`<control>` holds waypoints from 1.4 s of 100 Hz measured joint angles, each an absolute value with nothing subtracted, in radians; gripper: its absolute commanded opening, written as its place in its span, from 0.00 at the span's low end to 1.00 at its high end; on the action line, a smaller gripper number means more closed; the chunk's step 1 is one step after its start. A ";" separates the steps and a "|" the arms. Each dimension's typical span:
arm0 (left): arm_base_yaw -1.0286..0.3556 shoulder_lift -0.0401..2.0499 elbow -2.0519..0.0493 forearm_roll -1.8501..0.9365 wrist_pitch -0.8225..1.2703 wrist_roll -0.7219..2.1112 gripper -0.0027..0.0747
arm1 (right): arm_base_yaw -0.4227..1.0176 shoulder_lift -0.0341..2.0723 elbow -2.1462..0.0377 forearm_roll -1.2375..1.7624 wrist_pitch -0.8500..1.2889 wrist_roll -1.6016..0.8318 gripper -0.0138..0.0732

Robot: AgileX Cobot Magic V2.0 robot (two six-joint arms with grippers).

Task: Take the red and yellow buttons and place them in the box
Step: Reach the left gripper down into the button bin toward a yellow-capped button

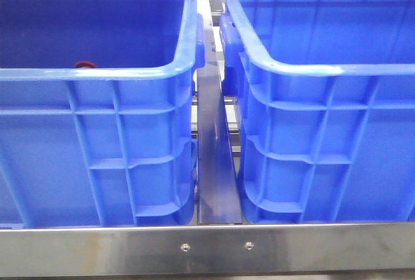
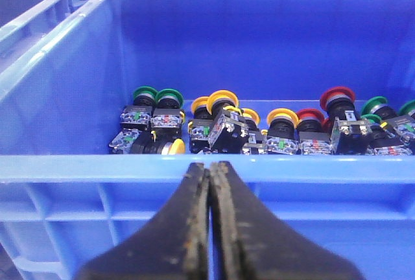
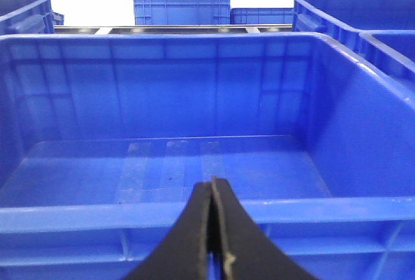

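**Pre-grasp: both tools idle outside the crates, nothing picked yet**

Step in hand, by my judgement: the very start of the pick. No button is held and no button lies in the destination crate.

Left tool (image 2: pixel 209 183): fingers pressed together, nothing between them, poised just outside the near wall of the left crate (image 1: pixel 97 72). On that crate's floor lies a row of push buttons with mixed caps: green, yellow and red. A red button (image 2: pixel 336 98) stands tallest at about 2 o'clock from the tool tip; a yellow button (image 2: pixel 222 98) sits near 12 o'clock, leaning against its neighbours. In the front view only a sliver of a red cap shows over the near rim.

Right tool (image 3: pixel 213 196): fingers also pressed together and holding nothing, outside the near wall of the box (image 3: pixel 162 105), whose floor shows only faint scuff marks. In the front view this box is at 3 o'clock from the left crate, with a dark gap between them; a metal rail (image 1: pixel 207 251) of the counter runs across the foreground.

Next move, as judged: the left tool must spread, clear the rim, and descend onto one cap. The buttons are packed touching each other, so a narrow approach on the red cap, which stands proud, looks easiest. Risk: nudging or dragging adjacent green ones.
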State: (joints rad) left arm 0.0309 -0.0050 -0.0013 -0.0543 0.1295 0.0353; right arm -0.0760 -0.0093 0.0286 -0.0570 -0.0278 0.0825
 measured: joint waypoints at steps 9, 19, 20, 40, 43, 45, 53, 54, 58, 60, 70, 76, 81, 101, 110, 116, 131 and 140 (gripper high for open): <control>0.031 -0.005 -0.001 -0.054 0.130 0.035 0.01 | -0.076 -0.009 0.029 -0.057 -0.028 0.082 0.05; 0.031 -0.005 -0.001 -0.054 0.130 0.035 0.01 | -0.076 -0.009 0.029 -0.057 -0.028 0.082 0.05; 0.031 -0.005 -0.001 -0.054 0.130 0.035 0.01 | -0.076 -0.009 0.029 -0.057 -0.028 0.082 0.05; 0.031 -0.005 -0.001 -0.054 0.128 0.035 0.01 | -0.076 -0.009 0.029 -0.057 -0.028 0.082 0.05; 0.031 -0.005 -0.001 -0.054 0.125 0.035 0.01 | -0.076 -0.009 0.029 -0.057 -0.028 0.082 0.05; 0.031 -0.005 -0.001 -0.054 0.125 0.035 0.01 | -0.076 -0.009 0.029 -0.057 -0.028 0.082 0.05; 0.031 -0.005 -0.001 -0.054 0.120 0.035 0.01 | -0.076 -0.009 0.029 -0.057 -0.028 0.082 0.05; 0.031 -0.005 -0.001 -0.054 0.120 0.035 0.01 | -0.076 -0.009 0.029 -0.057 -0.028 0.082 0.05; 0.031 -0.005 -0.001 -0.054 0.120 0.035 0.01 | -0.076 -0.009 0.029 -0.057 -0.028 0.082 0.05; 0.031 -0.005 -0.001 -0.054 0.120 0.035 0.01 | -0.076 -0.009 0.029 -0.057 -0.028 0.082 0.05; 0.031 -0.005 -0.017 -0.054 0.146 0.035 0.01 | -0.076 -0.009 0.029 -0.057 -0.028 0.082 0.05; 0.031 -0.005 -0.042 -0.054 0.177 0.035 0.01 | -0.076 -0.009 0.029 -0.057 -0.028 0.082 0.05; 0.031 0.009 -0.075 -0.054 0.184 0.035 0.01 | -0.076 -0.009 0.029 -0.057 -0.028 0.082 0.05; 0.031 0.152 -0.263 -0.054 0.267 0.035 0.01 | -0.076 -0.009 0.029 -0.057 -0.028 0.082 0.05; 0.031 0.258 -0.358 -0.054 0.366 0.035 0.01 | -0.076 -0.009 0.029 -0.057 -0.028 0.082 0.05; 0.031 0.332 -0.415 -0.054 0.432 0.035 0.01 | -0.076 -0.009 0.029 -0.057 -0.028 0.082 0.05; 0.031 0.544 -0.562 -0.054 0.536 0.035 0.02 | -0.076 -0.009 0.029 -0.057 -0.028 0.082 0.05; 0.031 0.655 -0.641 -0.054 0.572 0.035 0.13 | -0.076 -0.009 0.029 -0.057 -0.028 0.082 0.05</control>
State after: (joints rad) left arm 0.0309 0.6547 -0.6408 -0.0543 0.5715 0.0353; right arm -0.0760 -0.0093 0.0286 -0.0570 -0.0278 0.0825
